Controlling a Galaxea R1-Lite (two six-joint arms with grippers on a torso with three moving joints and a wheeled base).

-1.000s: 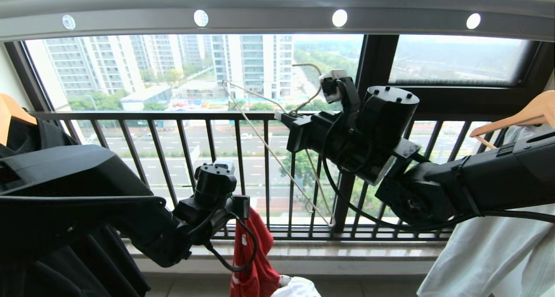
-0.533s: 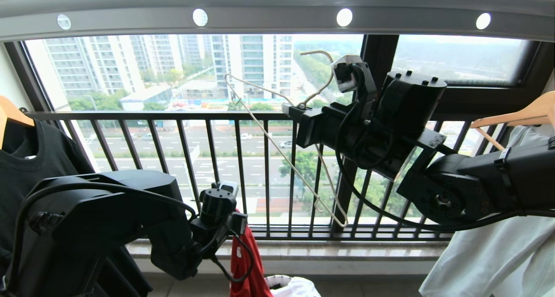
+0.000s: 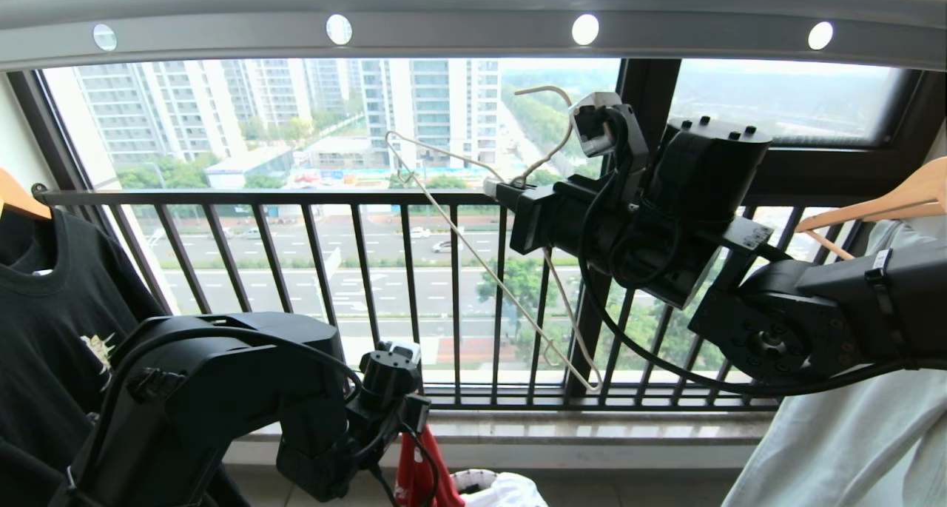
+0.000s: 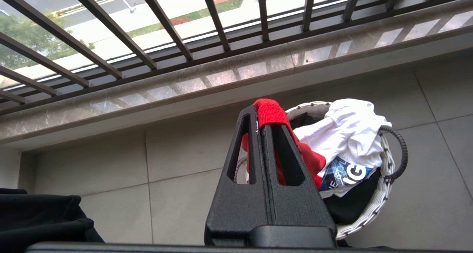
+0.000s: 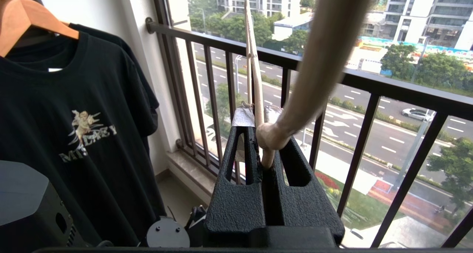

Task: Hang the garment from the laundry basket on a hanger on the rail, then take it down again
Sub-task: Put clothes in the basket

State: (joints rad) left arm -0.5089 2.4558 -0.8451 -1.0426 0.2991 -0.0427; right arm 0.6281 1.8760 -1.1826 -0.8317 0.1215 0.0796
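The red garment (image 3: 416, 476) hangs low from my left gripper (image 3: 416, 418), just above the laundry basket (image 3: 473, 480). In the left wrist view that gripper (image 4: 263, 110) is shut on a fold of the garment (image 4: 272, 112), which trails down into the basket (image 4: 384, 188). My right gripper (image 3: 503, 192) is raised before the window, shut on the twisted neck of the cream wire hanger (image 3: 473, 259). The hanger's hook is free in the air, below the grey rail (image 3: 459, 29) and not on it. In the right wrist view the hanger (image 5: 254, 61) rises from between the shut fingers of the gripper (image 5: 258, 116).
A white shirt with blue print (image 4: 347, 134) lies in the basket. A black T-shirt (image 3: 44, 329) hangs at the left. A pale garment (image 3: 851, 433) on a wooden hanger (image 3: 880, 207) hangs at the right. The black window railing (image 3: 296, 196) and sill stand behind.
My left arm has sunk, carrying the red garment down towards the basket and uncovering the black T-shirt. My right gripper has lifted the hanger a little up and to the right.
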